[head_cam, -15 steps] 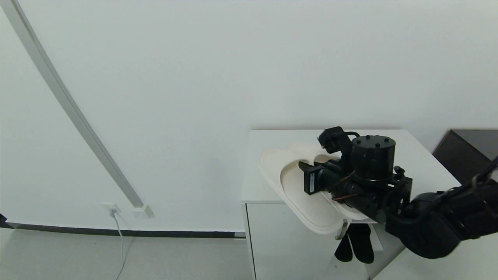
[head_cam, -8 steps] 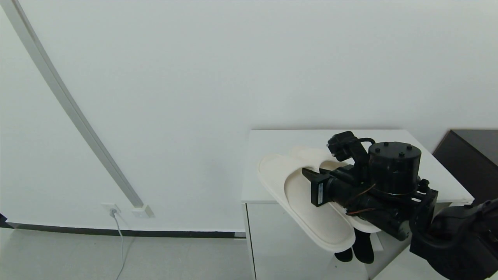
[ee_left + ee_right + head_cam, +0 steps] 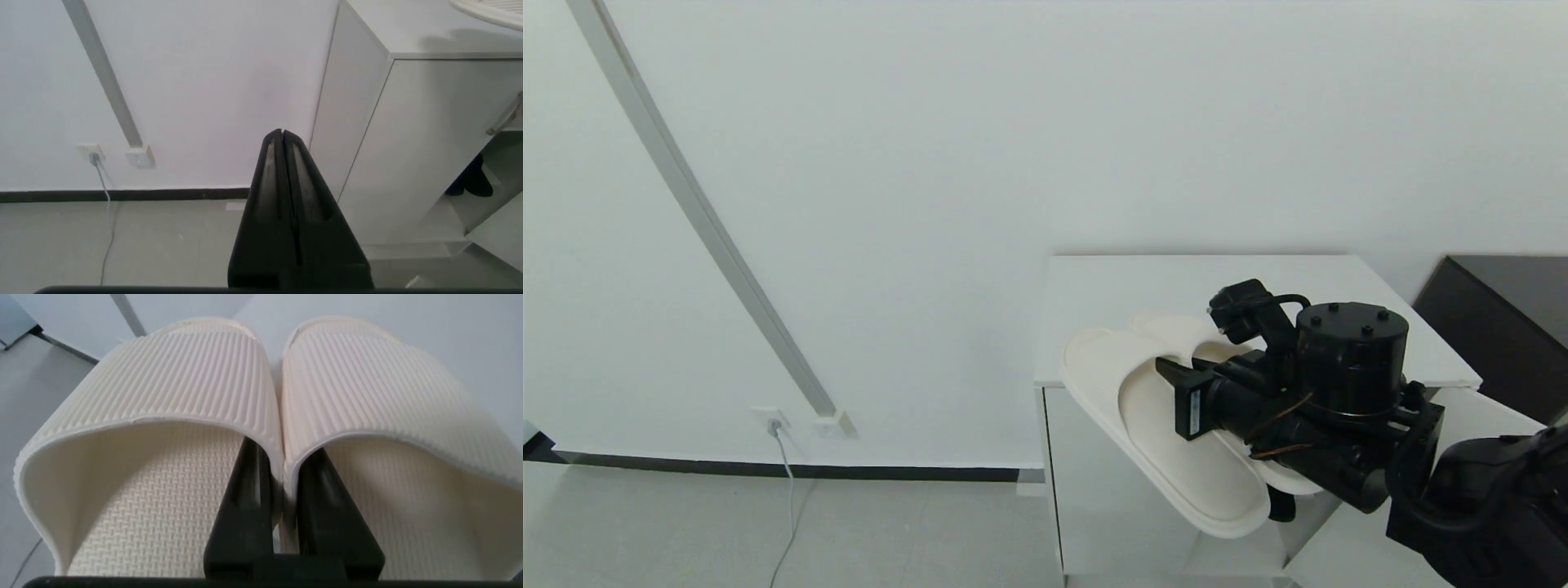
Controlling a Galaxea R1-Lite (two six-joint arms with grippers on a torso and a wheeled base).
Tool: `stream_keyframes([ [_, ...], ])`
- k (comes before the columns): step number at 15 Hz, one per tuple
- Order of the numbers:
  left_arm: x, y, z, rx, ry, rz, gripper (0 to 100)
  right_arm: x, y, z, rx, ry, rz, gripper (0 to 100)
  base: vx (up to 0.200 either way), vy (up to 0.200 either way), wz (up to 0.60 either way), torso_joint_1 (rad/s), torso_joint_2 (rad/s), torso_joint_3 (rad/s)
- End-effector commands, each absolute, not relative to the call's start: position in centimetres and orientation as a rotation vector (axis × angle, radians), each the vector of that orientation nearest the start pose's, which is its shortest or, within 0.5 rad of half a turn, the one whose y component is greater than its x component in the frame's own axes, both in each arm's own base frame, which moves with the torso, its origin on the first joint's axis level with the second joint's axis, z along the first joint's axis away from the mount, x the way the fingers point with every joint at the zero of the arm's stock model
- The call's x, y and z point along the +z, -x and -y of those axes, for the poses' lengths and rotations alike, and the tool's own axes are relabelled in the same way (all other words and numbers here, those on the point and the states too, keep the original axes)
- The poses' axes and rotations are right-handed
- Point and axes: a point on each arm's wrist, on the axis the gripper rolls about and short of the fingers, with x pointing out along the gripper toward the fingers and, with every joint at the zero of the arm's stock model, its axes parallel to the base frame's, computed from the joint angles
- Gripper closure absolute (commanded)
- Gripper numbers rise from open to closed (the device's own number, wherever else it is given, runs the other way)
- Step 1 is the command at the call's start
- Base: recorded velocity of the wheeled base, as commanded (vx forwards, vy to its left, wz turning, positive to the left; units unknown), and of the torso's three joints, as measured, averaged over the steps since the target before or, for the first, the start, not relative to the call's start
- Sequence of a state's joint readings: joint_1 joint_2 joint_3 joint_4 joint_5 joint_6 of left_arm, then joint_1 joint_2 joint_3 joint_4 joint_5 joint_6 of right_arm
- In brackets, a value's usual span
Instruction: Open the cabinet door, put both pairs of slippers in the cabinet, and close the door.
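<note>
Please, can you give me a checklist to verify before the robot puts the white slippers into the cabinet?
1. Grip on the white slippers: ok. The right gripper pinches both inner walls together.
2. Cabinet open: ok. The black slippers show inside.
3. Free room beside the black slippers: cannot tell.
4. Left gripper out of the path: ok. It is shut, empty and away from the cabinet.
5. White slippers clear of the cabinet top: cannot tell.
</note>
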State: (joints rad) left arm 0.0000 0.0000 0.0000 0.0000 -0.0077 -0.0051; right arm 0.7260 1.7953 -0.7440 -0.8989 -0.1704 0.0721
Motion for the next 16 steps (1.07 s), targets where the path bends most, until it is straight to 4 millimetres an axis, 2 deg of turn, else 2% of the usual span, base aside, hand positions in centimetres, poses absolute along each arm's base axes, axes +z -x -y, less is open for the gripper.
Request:
stream_keyframes([
  [1,7.55,2.27,0.02,-0.008,0.006,-0.002,100,16.25,-24.17,-21.00,0.550,-0.003,-0.160,100,-0.200,0.000,0.00,0.007,0.01,0.002],
  [4,7.55,2.27,0.02,-0.008,0.006,-0.002,100,16.25,-24.17,-21.00,0.550,-0.003,-0.160,100,-0.200,0.000,0.00,0.002,0.00,0.001],
  [16,7.55,2.27,0.02,-0.008,0.008,-0.002,100,16.18,-23.65,-21.44,0.549,0.002,-0.161,100,0.000,0.000,0.00,0.000,0.00,0.000],
])
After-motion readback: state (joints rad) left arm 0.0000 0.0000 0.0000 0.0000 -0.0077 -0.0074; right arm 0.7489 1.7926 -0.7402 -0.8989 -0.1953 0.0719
